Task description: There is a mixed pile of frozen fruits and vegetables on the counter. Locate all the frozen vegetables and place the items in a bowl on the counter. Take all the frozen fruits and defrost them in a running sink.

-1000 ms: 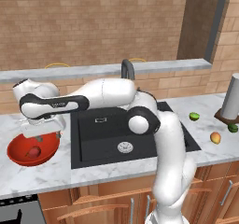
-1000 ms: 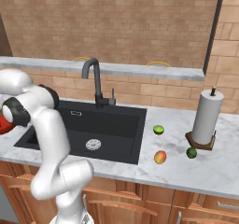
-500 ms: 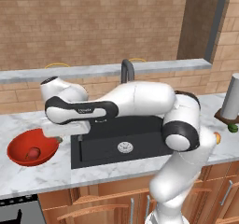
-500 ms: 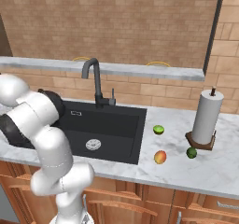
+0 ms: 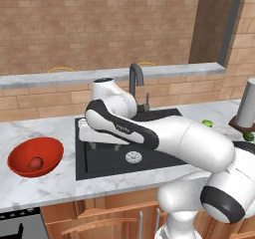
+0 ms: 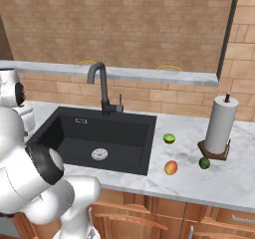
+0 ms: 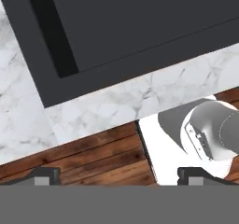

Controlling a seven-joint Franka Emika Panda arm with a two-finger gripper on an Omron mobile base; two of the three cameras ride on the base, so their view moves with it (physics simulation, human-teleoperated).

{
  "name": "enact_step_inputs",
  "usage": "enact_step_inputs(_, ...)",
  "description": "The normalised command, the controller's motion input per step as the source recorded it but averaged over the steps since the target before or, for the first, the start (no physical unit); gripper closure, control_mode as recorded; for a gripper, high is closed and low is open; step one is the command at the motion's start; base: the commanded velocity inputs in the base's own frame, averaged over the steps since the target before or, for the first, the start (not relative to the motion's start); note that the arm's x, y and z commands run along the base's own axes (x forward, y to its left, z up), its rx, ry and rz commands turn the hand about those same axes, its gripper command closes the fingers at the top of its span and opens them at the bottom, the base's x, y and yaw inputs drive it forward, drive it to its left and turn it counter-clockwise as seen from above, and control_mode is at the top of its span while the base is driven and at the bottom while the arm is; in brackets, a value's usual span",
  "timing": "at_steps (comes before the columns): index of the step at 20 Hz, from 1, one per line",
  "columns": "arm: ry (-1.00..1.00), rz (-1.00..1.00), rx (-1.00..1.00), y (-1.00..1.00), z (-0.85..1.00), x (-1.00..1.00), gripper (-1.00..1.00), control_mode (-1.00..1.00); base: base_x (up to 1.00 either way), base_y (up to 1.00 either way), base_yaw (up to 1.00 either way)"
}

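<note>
Bowl holding red piece | lime ball right of sink | fingers apart

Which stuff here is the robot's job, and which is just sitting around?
For the job:
- red bowl with a red piece in it
- lime-green ball
- orange-yellow fruit
- dark green piece
- black sink and faucet

Just sitting around:
- paper towel roll
- wooden cabinets
</note>
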Motion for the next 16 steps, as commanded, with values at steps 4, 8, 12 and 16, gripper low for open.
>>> enact_step_inputs(4, 0.14, -0.01, 0.05, -0.50, 0.03, -0.01, -1.00, -1.00, 0.00, 0.00, 0.00)
enact_step_inputs(8, 0.12, -0.01, -0.01, -0.46, -0.04, 0.20, -1.00, -1.00, 0.00, 0.00, 0.00)
enact_step_inputs(12, 0.00, 0.00, 0.00, -0.46, -0.02, 0.24, -1.00, -1.00, 0.00, 0.00, 0.00)
enact_step_inputs(16, -0.01, 0.00, -0.04, -0.40, -0.14, 0.22, -1.00, -1.00, 0.00, 0.00, 0.00)
